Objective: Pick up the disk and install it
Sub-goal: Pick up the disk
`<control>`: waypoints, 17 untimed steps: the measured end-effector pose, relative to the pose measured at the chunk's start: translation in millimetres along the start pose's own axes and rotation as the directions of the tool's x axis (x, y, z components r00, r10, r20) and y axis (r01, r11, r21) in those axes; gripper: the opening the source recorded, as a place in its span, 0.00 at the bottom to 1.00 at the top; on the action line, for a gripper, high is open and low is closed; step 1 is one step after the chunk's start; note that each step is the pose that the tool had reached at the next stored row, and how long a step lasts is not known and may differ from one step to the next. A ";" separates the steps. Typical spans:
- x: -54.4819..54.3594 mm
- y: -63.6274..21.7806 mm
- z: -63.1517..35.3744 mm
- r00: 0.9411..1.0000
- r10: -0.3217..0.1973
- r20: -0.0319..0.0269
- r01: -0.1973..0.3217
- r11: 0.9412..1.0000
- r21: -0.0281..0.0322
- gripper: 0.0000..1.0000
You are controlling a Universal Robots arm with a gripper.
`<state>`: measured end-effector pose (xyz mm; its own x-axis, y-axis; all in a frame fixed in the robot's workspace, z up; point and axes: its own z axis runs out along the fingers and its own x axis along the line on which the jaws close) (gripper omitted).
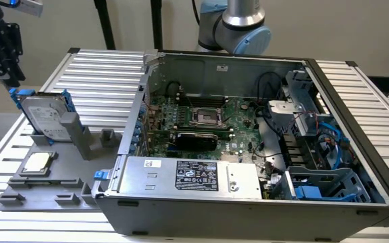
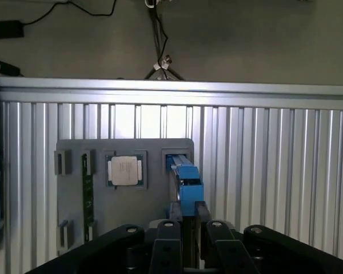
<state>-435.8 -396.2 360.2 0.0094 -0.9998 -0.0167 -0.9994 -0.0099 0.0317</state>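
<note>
Disk [image 1: 44, 115]: a silver-grey hard drive with a white label, framed in a blue carrier. It is stood on edge in a slot of the grey tray [image 1: 39, 190], at nine o'clock in the exterior view, outside the computer case [image 1: 248, 217].
Disk from the wrist: its blue edge [image 2: 184, 174] is seen end-on, running from the tray slot toward the fingers.
Tray: laid on the slatted table [image 1: 100, 66] just beside the case. A small square chip [image 1: 36, 162] is seated in it, at six o'clock from the disk.
Gripper place: the gripper [image 1: 8, 71] is hung at eleven o'clock from the disk, close above its upper edge and apart from it.
Gripper state: in the wrist view the gripper [image 2: 188, 234] is seen with its fingers parted by a narrow gap, lined up with the disk's edge. Nothing is clamped between them.
Case: laid on its side with the cover off. The circuit board [image 1: 201, 119] is exposed at the centre, and a silver box with a black-and-white label [image 1: 194, 174] is fitted at six o'clock.
Done: the gripper is brought over the disk and aligned with it, as far as can be judged.
Left: the disk is not yet gripped, not lifted from its slot, and not installed in the case. The task is judged to be at an early stage.
</note>
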 end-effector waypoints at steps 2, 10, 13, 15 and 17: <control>0.0 0.0 0.0 1.000 0.000 0.001 0.000 1.000 0.000 0.30; 0.1 -0.1 4.4 1.000 0.000 0.013 0.000 1.000 0.001 0.48; 0.2 -0.3 10.1 1.000 -0.001 0.017 0.001 1.000 0.001 0.48; 0.2 -0.4 13.6 1.000 -0.001 0.020 0.001 1.000 0.001 0.48; 0.3 -0.5 17.2 1.000 -0.001 0.023 0.001 1.000 0.001 0.48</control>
<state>-435.9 -396.2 342.9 0.0094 -0.9991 -0.0402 -0.9995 -0.0106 0.0308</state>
